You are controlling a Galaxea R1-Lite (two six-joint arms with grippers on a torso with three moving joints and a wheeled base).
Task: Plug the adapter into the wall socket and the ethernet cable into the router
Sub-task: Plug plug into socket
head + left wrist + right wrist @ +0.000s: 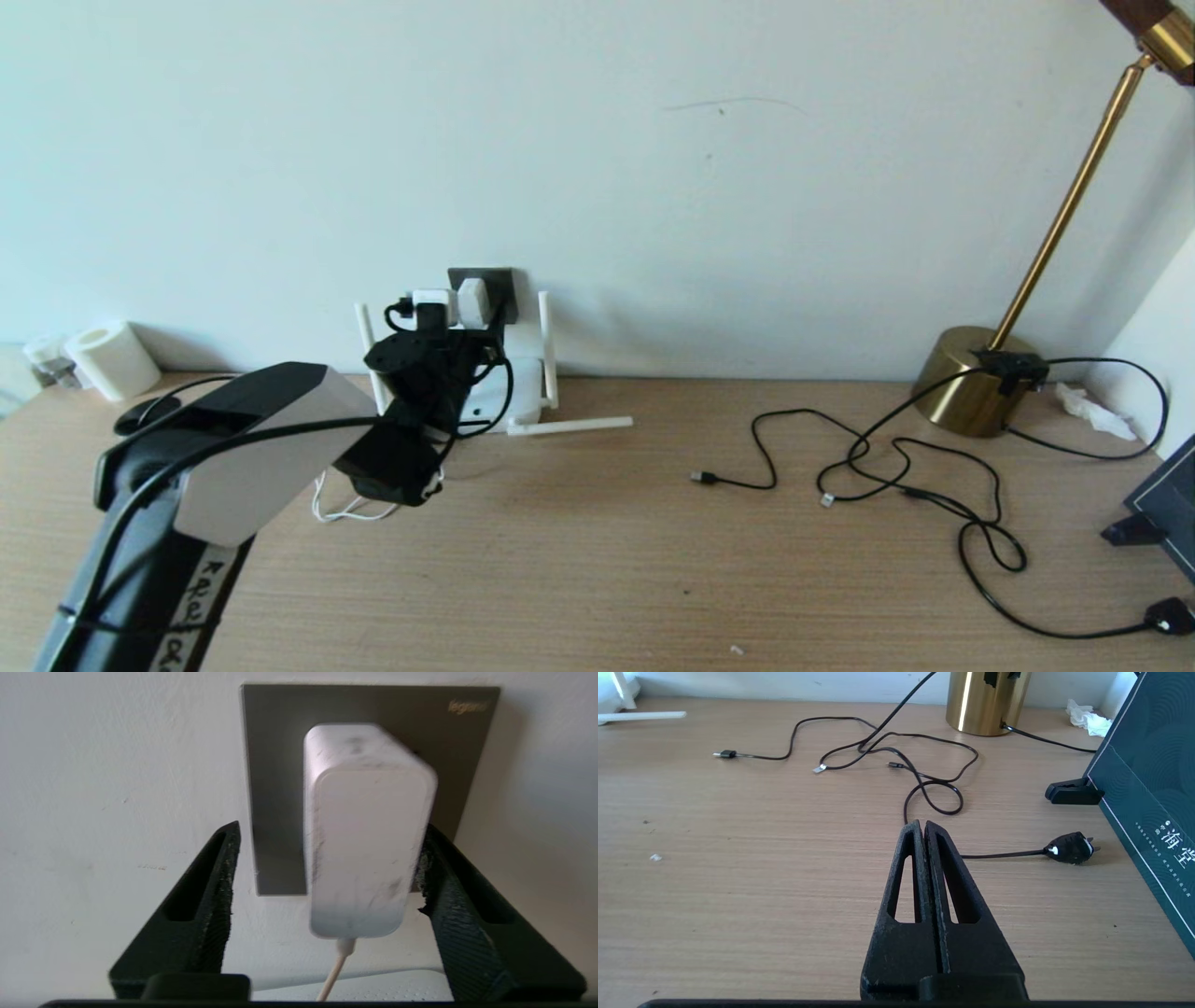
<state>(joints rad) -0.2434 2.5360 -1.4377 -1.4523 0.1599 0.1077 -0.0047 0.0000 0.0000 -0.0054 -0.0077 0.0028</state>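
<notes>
adapter [473, 302] on wall socket [495, 278], router [509, 392] below

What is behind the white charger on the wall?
Behind the charger sits the dark grey socket, fixed flat on the white wall. The charger covers the socket's holes, so its prongs cannot be seen.

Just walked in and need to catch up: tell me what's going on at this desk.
The left pincer is at the wall, its fingers spread either side of the white adapter, which sits on the dark grey wall socket; one finger is clear of it, the other looks close against its edge. The white router stands on the desk below the socket. The right pincer is shut and empty over the desk, near loose black cables.
</notes>
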